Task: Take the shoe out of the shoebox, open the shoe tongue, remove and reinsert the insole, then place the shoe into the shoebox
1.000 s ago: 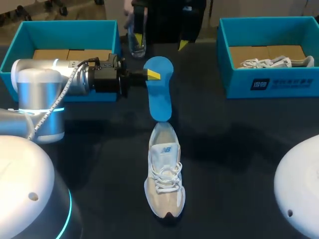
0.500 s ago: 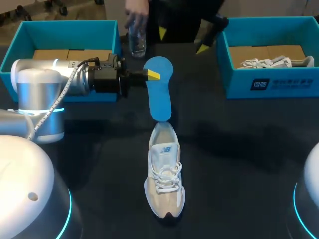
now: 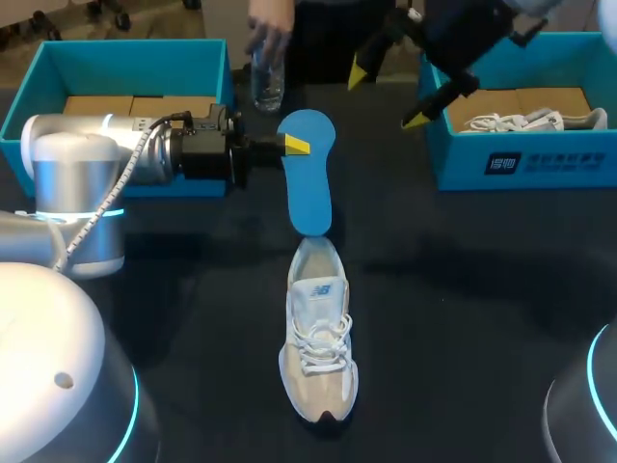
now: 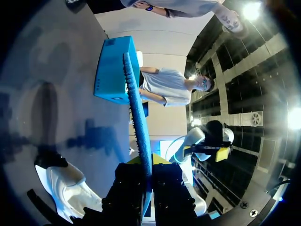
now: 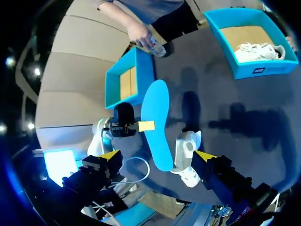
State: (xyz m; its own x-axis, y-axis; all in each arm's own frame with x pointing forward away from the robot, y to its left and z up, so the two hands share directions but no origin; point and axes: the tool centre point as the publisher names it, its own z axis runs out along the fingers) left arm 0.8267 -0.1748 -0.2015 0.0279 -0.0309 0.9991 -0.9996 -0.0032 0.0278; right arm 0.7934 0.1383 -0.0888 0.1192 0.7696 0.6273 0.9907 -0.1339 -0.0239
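A dark, matte tabletop (image 3: 463,318) carries two open teal shoeboxes at its far side. The left shoebox (image 3: 125,45) has a brown cardboard floor. The right shoebox (image 3: 540,164) holds a pale second shoe (image 3: 521,121) with loose white laces.

The silver left arm (image 3: 87,154) reaches in level in front of the left shoebox. The dark right arm (image 3: 472,24) hangs in the air above the near corner of the right shoebox.

The shoe (image 3: 318,338), beige and white mesh with white laces, stands upright on the middle of the tabletop, well apart from both boxes, toe toward the robot.

The flat blue insole (image 3: 308,183), rounded at both ends, is pinched at its side edge by the left claw (image 3: 297,145) and hangs over the shoe's heel. The right claw (image 3: 388,96) is spread wide, gripping nothing.

At the far edge a person's hand (image 3: 272,29) grips a clear bottle (image 3: 267,82).
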